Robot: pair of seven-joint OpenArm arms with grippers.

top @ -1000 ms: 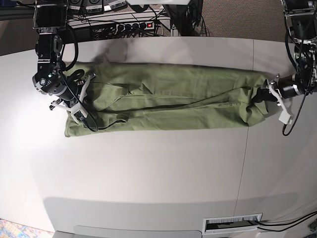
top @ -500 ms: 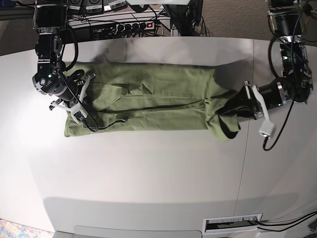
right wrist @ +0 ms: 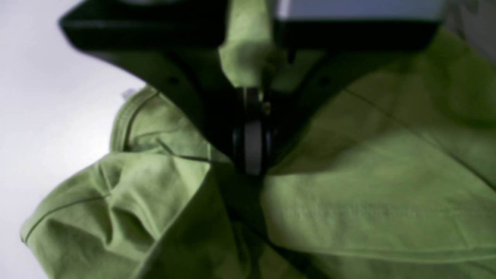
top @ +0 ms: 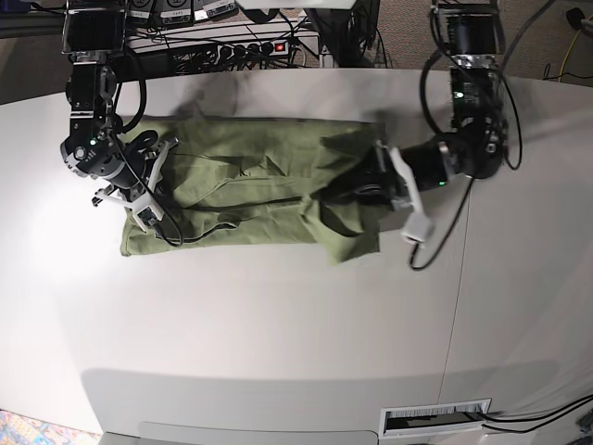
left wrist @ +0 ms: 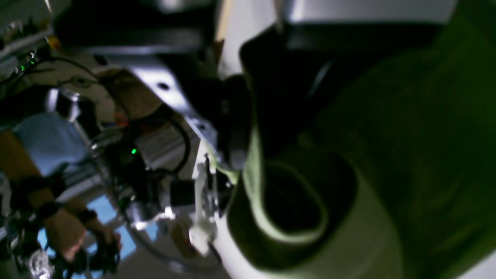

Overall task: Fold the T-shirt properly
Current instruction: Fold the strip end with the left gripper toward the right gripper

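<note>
Left gripper (top: pixel 357 190) is half buried in bunched T-shirt (top: pixel 250 185), jaws clamping cloth; at nine o'clock, right gripper (right wrist: pixel 250 155) pinches fabric too.

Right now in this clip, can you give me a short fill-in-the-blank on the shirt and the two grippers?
1. The T-shirt is coloured ____.
2. In the base view, the left gripper has carried one end of the shirt towards the ____ gripper.
3. The right gripper is shut on the ____.
4. The shirt rests on a ____ table.

Missing words: green; right; T-shirt; white
</note>
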